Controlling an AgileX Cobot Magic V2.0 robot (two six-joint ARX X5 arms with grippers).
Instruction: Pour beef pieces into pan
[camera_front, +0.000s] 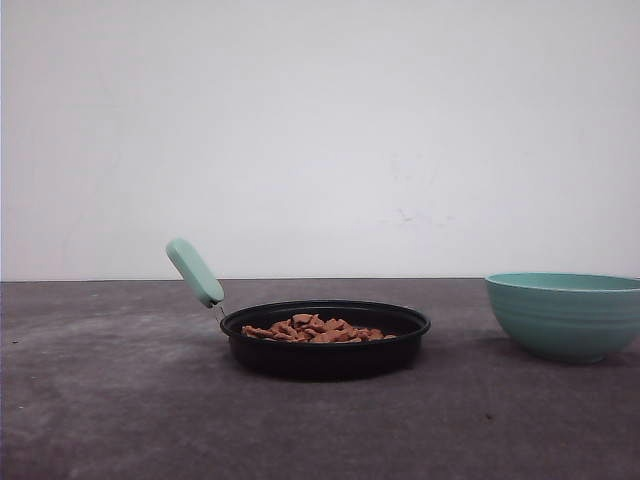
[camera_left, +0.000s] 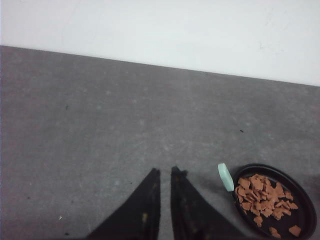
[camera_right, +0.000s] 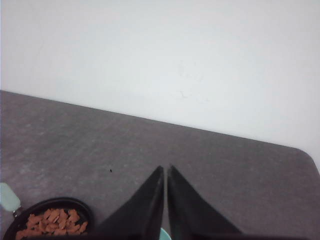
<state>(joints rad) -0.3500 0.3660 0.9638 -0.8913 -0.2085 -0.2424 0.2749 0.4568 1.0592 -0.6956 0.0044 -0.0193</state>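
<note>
**Beef pieces lie in the pan**

Beef pieces (camera_front: 315, 329) form a low heap inside the black pan (camera_front: 325, 352), which sits on the grey table (camera_front: 110, 400) with its mint handle (camera_front: 195, 272) angled up to the left. A teal bowl (camera_front: 565, 315) stands well apart at right. Left gripper (camera_left: 165, 172) and right gripper (camera_right: 165, 168) are both pressed nearly together, holding nothing.

No text, label, brand, number or sign can be read anywhere in these views (the surfaces in sight are plain, with only faint scuffs and specks on them).
</note>
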